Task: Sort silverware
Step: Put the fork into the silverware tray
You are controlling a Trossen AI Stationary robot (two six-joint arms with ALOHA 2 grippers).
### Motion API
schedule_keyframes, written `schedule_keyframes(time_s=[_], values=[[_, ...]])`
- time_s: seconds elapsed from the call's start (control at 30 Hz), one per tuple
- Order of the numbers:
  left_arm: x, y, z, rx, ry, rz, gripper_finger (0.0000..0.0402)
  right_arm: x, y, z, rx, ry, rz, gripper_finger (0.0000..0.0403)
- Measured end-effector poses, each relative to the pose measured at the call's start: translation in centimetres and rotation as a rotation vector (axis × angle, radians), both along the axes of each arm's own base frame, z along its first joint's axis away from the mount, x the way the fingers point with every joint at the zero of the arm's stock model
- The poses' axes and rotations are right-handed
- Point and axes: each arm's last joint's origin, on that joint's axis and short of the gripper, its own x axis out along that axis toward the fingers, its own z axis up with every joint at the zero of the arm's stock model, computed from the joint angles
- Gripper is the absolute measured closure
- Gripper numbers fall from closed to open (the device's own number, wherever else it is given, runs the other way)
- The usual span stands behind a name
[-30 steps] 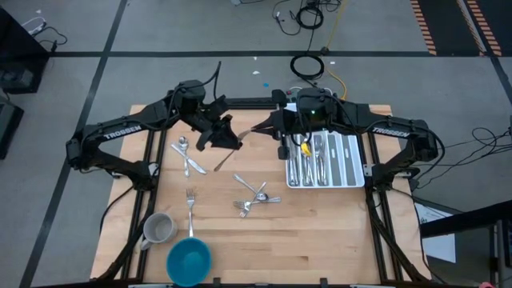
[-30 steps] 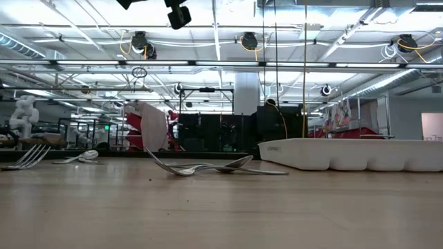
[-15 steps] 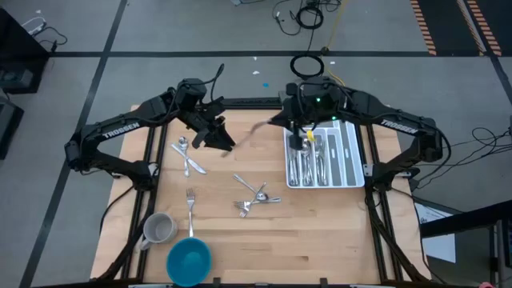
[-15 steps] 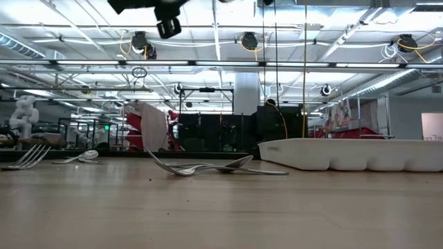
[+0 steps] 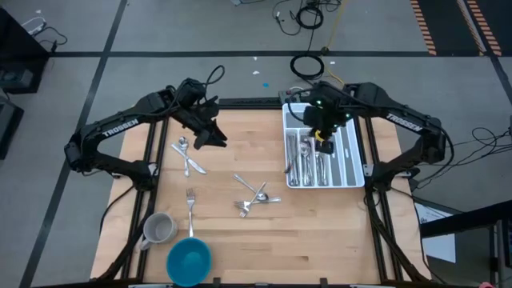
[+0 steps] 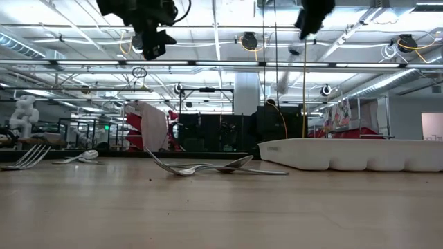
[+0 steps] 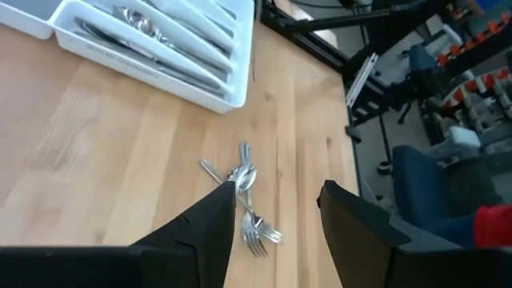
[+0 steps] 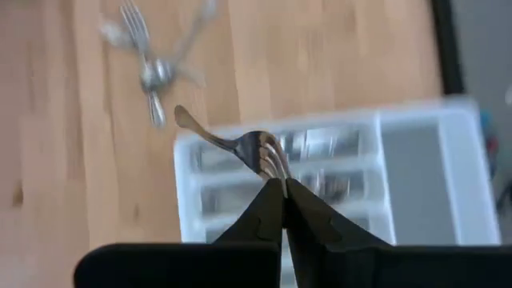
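Both arms read TROSSEN in white; right gripper (image 8: 282, 186), fingers pinched on a fork (image 8: 240, 144), hangs over the tray (image 5: 352, 156) at far right, while left gripper (image 7: 276, 210), fingers apart & empty, is above the table's (image 5: 320, 232) far-left part.

A wooden table (image 6: 221, 207) fills the lower half. At its centre lies a tangle of forks and spoons (image 6: 214, 167), one fork's tines curving up toward ten o'clock. At nine o'clock rest fork tines (image 6: 28, 157) and a spoon (image 6: 83, 156). At three o'clock sits a white organiser tray (image 6: 353, 154). Two dark grippers hang at the top edge, the left gripper (image 6: 149, 31) at eleven o'clock and the right gripper (image 6: 311, 17) at one o'clock.
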Motion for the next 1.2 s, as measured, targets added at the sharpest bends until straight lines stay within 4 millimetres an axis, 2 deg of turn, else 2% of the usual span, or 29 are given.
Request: schedule_keyframes(time_s=[0.23,0.5,0.7,0.93,1.1,1.2], values=[[-0.1,-0.1,-0.2,0.029,0.009,-0.022,0.0217,-1.1,-2.6,-2.4,0.106,0.283,-0.07,0.0403],[-0.2,-0.2,-0.3,0.018,0.028,-0.023,0.0217,-0.1,-7.3,-5.7,0.107,0.397,-0.071,0.0403],[-0.5,-0.4,-0.5,-0.003,0.063,-0.025,0.0217,-0.3,-9.9,-7.3,0.129,0.438,-0.01,0.0403],[-0.7,-0.5,-0.7,-0.023,0.095,-0.025,0.0217,-1.7,-10.9,-6.8,0.144,0.391,0.005,0.0403],[-0.7,-0.6,-0.8,-0.027,0.101,-0.026,0.0217,-2.8,-9.9,-5.1,0.117,0.341,-0.025,0.0403],[-0.7,-0.5,-0.8,-0.017,0.107,-0.017,0.0217,-3.5,-9.0,-4.0,0.113,0.307,-0.103,0.0403]])
